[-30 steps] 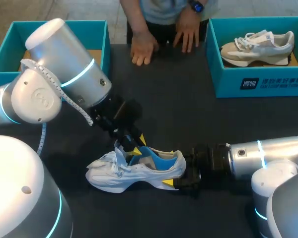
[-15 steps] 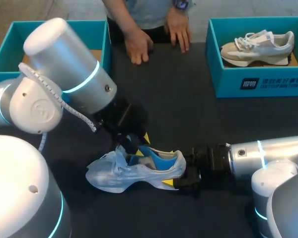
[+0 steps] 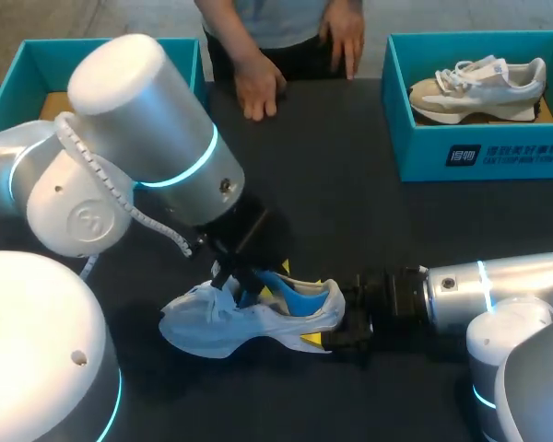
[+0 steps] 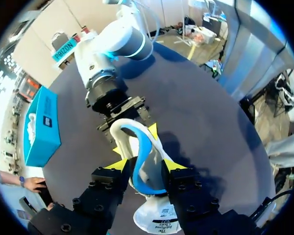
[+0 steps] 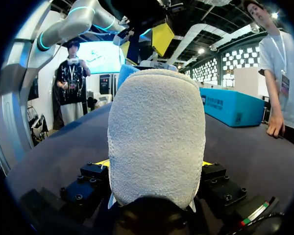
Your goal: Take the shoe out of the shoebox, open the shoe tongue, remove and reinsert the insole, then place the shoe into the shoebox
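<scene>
Shoebox [image 3: 424, 157], front wall: white print, too small to read.
Shoe [image 4: 148, 169], tongue tag: fine print, illegible.
Right arm [image 4: 112, 41]: teal maker's tag.

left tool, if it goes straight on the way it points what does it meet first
Most likely the white shoe: the left tool points into its blue-lined opening, well before the table, though depth is unclear.
</scene>
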`<act>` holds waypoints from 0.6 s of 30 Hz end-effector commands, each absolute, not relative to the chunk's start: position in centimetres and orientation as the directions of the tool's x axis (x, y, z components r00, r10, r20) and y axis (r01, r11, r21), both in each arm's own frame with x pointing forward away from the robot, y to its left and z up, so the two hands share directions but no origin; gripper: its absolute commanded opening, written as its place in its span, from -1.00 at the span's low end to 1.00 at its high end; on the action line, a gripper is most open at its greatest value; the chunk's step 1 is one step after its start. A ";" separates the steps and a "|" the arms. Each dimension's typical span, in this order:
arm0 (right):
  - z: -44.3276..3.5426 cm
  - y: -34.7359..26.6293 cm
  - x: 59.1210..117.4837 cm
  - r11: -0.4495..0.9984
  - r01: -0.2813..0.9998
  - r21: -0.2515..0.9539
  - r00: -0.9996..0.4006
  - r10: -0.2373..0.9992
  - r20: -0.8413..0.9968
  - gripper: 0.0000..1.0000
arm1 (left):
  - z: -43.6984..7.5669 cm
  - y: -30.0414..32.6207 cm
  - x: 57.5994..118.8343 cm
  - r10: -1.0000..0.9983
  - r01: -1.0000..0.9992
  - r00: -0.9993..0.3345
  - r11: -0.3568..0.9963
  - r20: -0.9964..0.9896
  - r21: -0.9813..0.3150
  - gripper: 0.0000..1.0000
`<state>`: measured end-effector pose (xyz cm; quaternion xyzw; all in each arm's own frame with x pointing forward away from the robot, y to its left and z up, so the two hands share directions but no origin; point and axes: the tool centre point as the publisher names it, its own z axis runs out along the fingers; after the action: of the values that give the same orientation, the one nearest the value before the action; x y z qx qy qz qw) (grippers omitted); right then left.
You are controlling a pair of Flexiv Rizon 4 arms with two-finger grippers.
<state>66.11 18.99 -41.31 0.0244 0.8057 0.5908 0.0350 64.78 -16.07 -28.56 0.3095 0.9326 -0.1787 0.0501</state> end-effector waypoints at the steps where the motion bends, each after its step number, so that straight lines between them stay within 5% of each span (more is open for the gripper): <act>1: -41.3 19.1 66.0 0.303 -0.002 0.953 -0.996 0.082 -0.028 -1.00 | -28.6 -16.9 64.6 0.578 0.610 -0.792 0.753 -0.197 -0.246 -0.15; 18: -41.3 19.1 66.0 0.303 -0.002 0.953 -0.996 0.082 -0.028 -1.00 | -29.8 -17.7 64.5 0.652 0.679 -0.731 0.725 -0.202 -0.117 -0.16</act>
<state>66.11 18.99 -41.31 0.0244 0.8056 0.5909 0.0350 64.45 -16.95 -29.57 0.3601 0.9242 -0.1035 0.0735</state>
